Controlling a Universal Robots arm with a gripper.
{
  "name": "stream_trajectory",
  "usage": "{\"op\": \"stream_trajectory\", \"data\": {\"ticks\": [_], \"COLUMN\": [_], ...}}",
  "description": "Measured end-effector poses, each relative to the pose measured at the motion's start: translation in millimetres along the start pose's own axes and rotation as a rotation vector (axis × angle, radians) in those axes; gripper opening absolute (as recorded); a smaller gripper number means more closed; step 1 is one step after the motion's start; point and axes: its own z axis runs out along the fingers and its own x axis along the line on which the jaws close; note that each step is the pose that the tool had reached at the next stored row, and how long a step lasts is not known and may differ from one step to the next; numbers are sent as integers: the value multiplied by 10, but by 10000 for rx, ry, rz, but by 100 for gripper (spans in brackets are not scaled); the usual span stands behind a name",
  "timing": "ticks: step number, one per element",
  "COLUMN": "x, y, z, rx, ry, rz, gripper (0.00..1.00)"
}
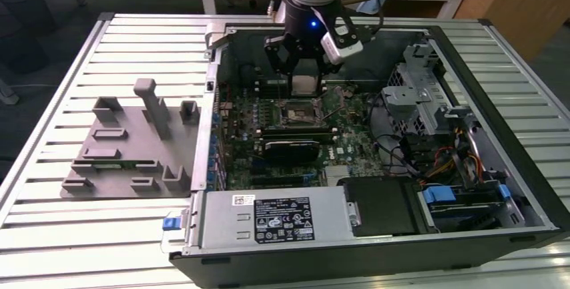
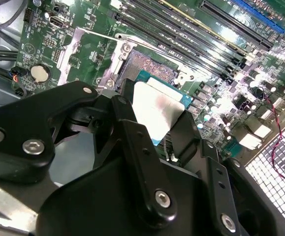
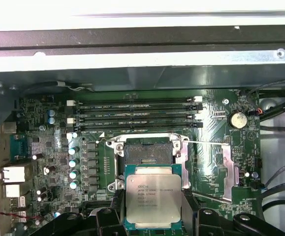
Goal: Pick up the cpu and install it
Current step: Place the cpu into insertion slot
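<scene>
End effector [image 1: 304, 75] pinches the cpu [image 1: 304, 83] by two opposite edges; black fingers [image 2: 132, 142] press against its sides in both wrist views. The cpu is off the board with its silvery plate facing up. It hangs inside the open computer case [image 1: 374, 262], over the green motherboard [image 1: 343, 142] and right by the open socket [image 3: 147, 151], not seated in it. In the first wrist view the cpu's edge overlaps the socket frame (touching or not, cannot tell). Socket contacts are exposed. A metal bracket [image 3: 229, 169] stands tilted up just beside the socket. Memory slots [image 3: 137, 114] run in a row on the far side of the socket from the cpu, with a coin cell [image 3: 237, 119] near them. A grey holder tray [image 1: 125, 145] sits on the slatted surface [image 1: 53, 235] at the exterior view's left of the case, well apart from the end effector. The power supply [image 1: 271, 219] sits at the case's near end.
</scene>
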Motion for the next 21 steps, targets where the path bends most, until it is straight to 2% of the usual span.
{"op": "stream_trajectory", "data": {"ticks": [12,21], "x": [-2,-2], "y": [0,0], "z": [1,3], "rx": [0,28], "ry": [0,-1], "rz": [29,1066], "gripper": [54,54]}}
